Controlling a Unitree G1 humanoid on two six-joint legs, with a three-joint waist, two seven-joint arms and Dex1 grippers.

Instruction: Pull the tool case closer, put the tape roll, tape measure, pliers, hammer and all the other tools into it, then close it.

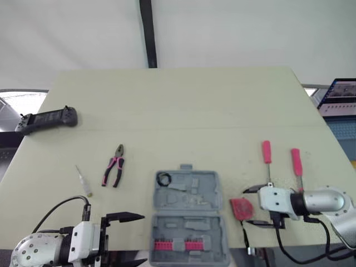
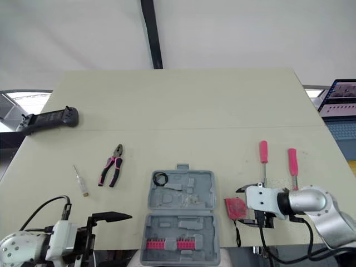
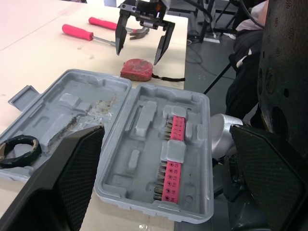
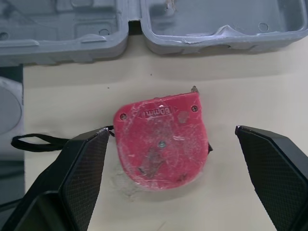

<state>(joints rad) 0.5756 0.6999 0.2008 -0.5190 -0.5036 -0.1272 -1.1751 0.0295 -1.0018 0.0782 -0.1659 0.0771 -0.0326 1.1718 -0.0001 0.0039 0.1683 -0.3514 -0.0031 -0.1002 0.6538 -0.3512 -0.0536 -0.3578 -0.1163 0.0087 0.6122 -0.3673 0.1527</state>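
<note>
The grey tool case [image 1: 216,192] lies open near the table's front edge, with a black tape roll [image 1: 164,179] in its far left corner and pink bit strips [image 1: 178,245] in the near half. A red tape measure [image 4: 161,139] lies just right of the case. My right gripper [image 1: 250,206] is open with a finger on each side of the tape measure. My left gripper [image 1: 139,239] is open at the case's near left side, holding nothing. Pink-handled pliers [image 1: 114,165] lie left of the case. Two pink-handled tools [image 1: 267,153] [image 1: 296,162] lie beyond the right gripper.
A small clear-handled screwdriver [image 1: 83,182] lies left of the pliers. A black controller [image 1: 47,118] rests at the table's far left edge. A laptop [image 1: 342,97] stands off the table to the right. The tape measure's black strap [image 4: 38,140] trails toward the front edge.
</note>
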